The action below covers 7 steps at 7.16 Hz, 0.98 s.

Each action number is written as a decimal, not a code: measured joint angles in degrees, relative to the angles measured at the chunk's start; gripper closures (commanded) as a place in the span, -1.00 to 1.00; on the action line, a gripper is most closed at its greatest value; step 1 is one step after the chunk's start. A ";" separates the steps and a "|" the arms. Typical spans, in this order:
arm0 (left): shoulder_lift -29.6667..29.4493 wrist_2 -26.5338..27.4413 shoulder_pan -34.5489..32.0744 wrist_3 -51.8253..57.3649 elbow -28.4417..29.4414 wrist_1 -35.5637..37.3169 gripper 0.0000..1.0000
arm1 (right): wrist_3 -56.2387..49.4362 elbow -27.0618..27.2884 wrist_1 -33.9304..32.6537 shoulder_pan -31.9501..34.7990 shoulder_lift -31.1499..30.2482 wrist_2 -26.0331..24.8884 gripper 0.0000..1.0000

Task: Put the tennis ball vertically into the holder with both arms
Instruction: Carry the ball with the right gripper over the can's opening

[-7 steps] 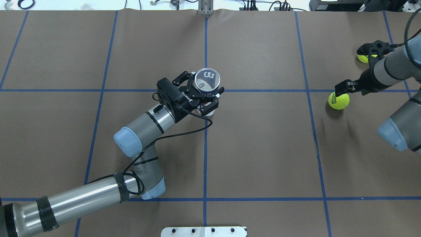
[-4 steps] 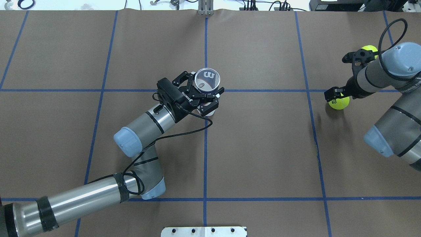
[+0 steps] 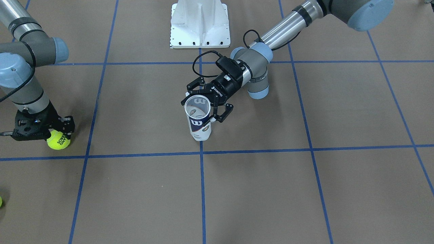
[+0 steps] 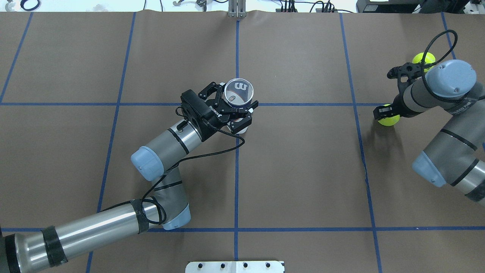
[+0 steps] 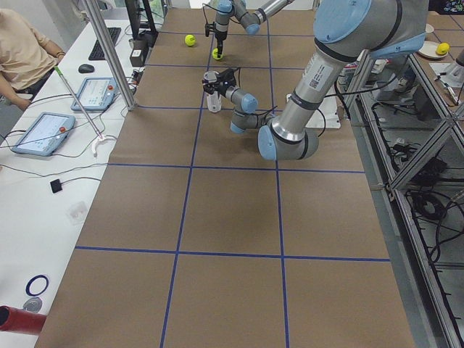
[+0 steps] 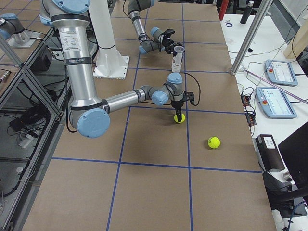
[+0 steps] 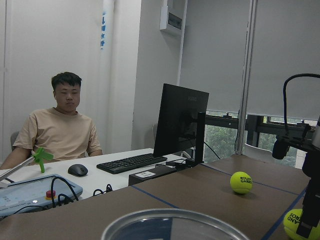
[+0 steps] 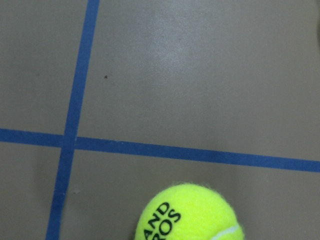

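The holder (image 4: 238, 93), a clear can with a navy and white label, stands upright on the table's centre line with its open mouth up. It also shows in the front view (image 3: 198, 122) and as a rim in the left wrist view (image 7: 170, 225). My left gripper (image 4: 232, 106) is open around it from the side. The tennis ball (image 4: 388, 120) lies on the table at the right. My right gripper (image 3: 42, 134) points down over it, closing, with its fingers on either side of the ball. The ball sits low in the right wrist view (image 8: 190, 212), off centre.
A second tennis ball (image 4: 423, 58) lies farther back on the right, partly behind my right arm. The white pedestal base (image 3: 200, 23) stands at the robot's edge. An operator (image 5: 25, 51) sits at a side desk with tablets beyond the table's far edge.
My right arm has lowered its gripper toward the tennis ball, now covering part of it. The left arm and the holder have not moved.
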 measured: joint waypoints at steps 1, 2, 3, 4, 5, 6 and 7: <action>0.00 0.00 0.00 0.02 0.00 0.00 -0.95 | 0.15 0.36 -0.06 0.06 1.35 0.28 0.85; 0.00 0.02 0.00 0.06 0.00 0.00 -0.95 | 1.04 0.81 -0.15 0.29 3.19 1.32 0.85; 0.00 0.06 0.00 0.08 0.00 0.00 -0.95 | 3.34 1.51 -0.20 0.60 5.34 3.09 0.85; 0.00 0.08 0.00 0.08 0.00 0.00 -0.95 | 7.32 2.30 -0.26 0.75 8.16 5.01 0.85; 0.00 0.08 0.00 0.20 0.00 0.00 -0.95 | 11.88 2.90 -0.42 0.75 11.32 6.82 0.84; 0.00 0.07 0.00 0.45 0.02 0.00 -0.95 | 16.31 3.57 -1.14 0.69 14.52 8.34 0.84; 0.00 0.03 0.00 0.68 0.08 0.00 -0.96 | 20.15 4.66 -3.75 0.62 18.18 9.70 0.83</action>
